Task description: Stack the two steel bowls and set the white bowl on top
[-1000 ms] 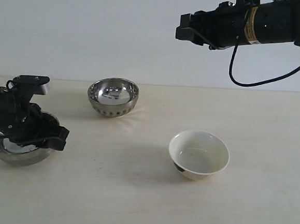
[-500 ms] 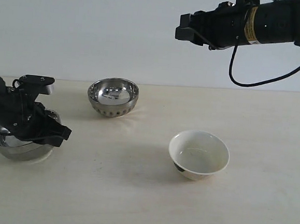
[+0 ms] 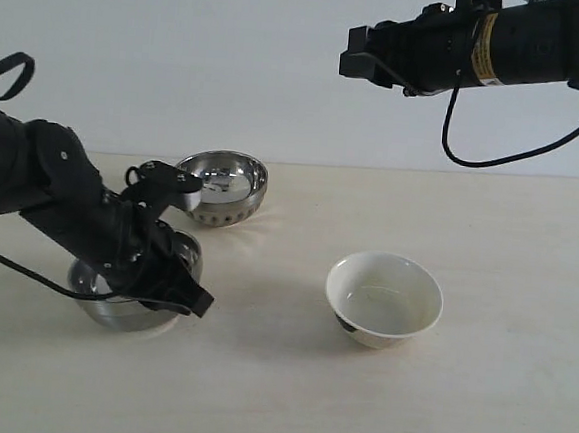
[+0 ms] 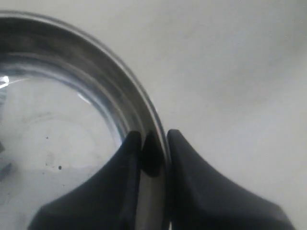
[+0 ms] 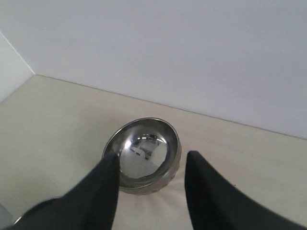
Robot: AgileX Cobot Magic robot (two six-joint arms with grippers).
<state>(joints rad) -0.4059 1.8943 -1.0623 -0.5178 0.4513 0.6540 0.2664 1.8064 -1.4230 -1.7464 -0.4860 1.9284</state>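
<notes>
we see our left claw (image 4: 153, 136) almost closed, pinching the rim of the wide steel bowl (image 3: 121, 314) at the lower left of the picture. the small steel bowl (image 3: 222, 186) with dimples sits near it, up and to the right, so the left arm is the closer one. the white bowl (image 3: 383, 297) sits right of the middle on the bench (image 3: 496, 393). our right claw (image 5: 152, 155) hangs high at the upper right, open and empty. we count two steel bowls and one white bowl.

Exterior camera faces the worktop (image 3: 496, 393) from its near side. Left wrist camera is very close to the plain steel bowl (image 4: 53, 139); right, high, sees the far dimpled steel bowl (image 5: 146, 153).
</notes>
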